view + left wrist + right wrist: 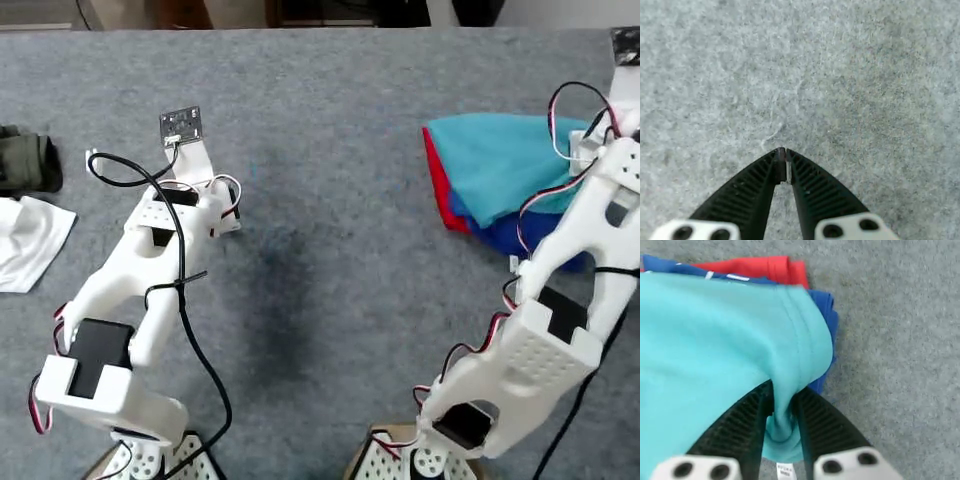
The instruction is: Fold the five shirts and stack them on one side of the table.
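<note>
Fingers on my right arm [764,400] pinched the teal shirt [715,340]; my left fingers [780,165] sat closed over the desk [840,75].

Soft, even light falls from overhead on the grey table [330,110].
A faint, diffuse shadow lies on the felt beside the left gripper [784,165], toward the other arm; between the right gripper [782,407] fingers, the bright teal shirt [715,340] darkens in its pinched fold.

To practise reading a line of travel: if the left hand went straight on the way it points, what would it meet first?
Probably the grey table cover: the shut left hand points at it with nothing between, though the depth is unclear.
</note>
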Action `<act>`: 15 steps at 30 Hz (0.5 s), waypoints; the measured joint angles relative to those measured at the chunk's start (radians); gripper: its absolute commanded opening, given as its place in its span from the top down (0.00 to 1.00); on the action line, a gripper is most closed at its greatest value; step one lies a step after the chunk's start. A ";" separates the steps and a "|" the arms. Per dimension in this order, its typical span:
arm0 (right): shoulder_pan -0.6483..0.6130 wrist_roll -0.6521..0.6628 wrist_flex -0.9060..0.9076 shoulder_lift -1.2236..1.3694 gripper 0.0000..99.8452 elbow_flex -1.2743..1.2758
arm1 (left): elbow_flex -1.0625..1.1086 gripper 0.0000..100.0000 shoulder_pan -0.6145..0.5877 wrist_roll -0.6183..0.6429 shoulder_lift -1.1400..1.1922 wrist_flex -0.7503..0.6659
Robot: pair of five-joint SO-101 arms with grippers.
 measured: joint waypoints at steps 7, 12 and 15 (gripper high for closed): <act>0.000 0.060 0.083 0.002 0.69 0.000 | 0.000 0.98 0.000 0.000 0.000 0.000; 0.000 0.110 0.138 0.002 0.65 -0.077 | 0.000 0.98 0.000 -0.040 0.000 0.000; 0.000 0.114 0.196 0.000 0.73 -0.149 | 0.000 0.98 0.000 -0.040 0.000 0.000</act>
